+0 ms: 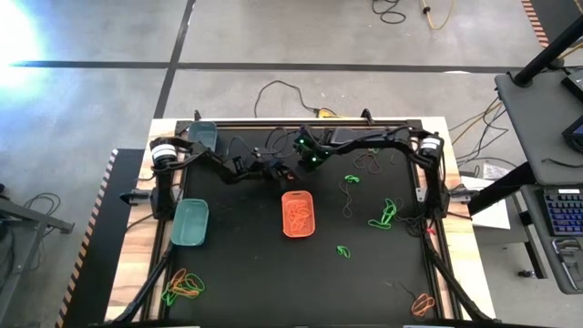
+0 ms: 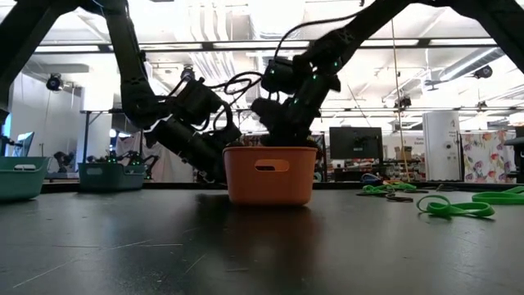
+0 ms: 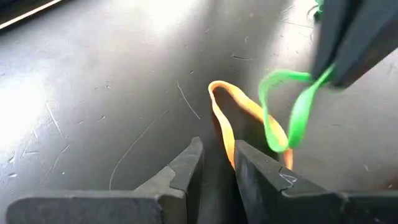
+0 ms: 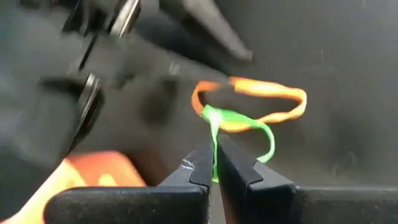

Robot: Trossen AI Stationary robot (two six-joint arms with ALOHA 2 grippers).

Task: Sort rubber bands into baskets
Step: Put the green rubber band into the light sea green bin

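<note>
Black table (image 1: pixel 246 273) first: I have both arms drawn in over its far middle, just behind the orange basket (image 1: pixel 298 213), which already holds orange bands. The light teal basket (image 1: pixel 190 223) sits at the table's left edge, the dark grey-teal basket (image 1: pixel 203 135) at the far left corner. Loose rubber bands lie well apart: a green cluster (image 1: pixel 385 217) to the right, a mixed heap (image 1: pixel 182 286) at the near left, an orange band (image 1: pixel 422 305) at the near right. Right gripper (image 4: pixel 214 163): fingers pressed together on a green band (image 4: pixel 239 122), which is hooked through an orange rubber band (image 4: pixel 267 99). Left gripper (image 3: pixel 217 163): fingers narrowly apart, straddling that orange band (image 3: pixel 225 121) but, as I judge it, not yet pinching it. Step in hand looks like untangling the pair. To do it well I'd finish the left pinch squarely on the orange loop, hold the right firm, then draw the two apart slowly, watching that neither band snaps free or flicks off the table.
</note>
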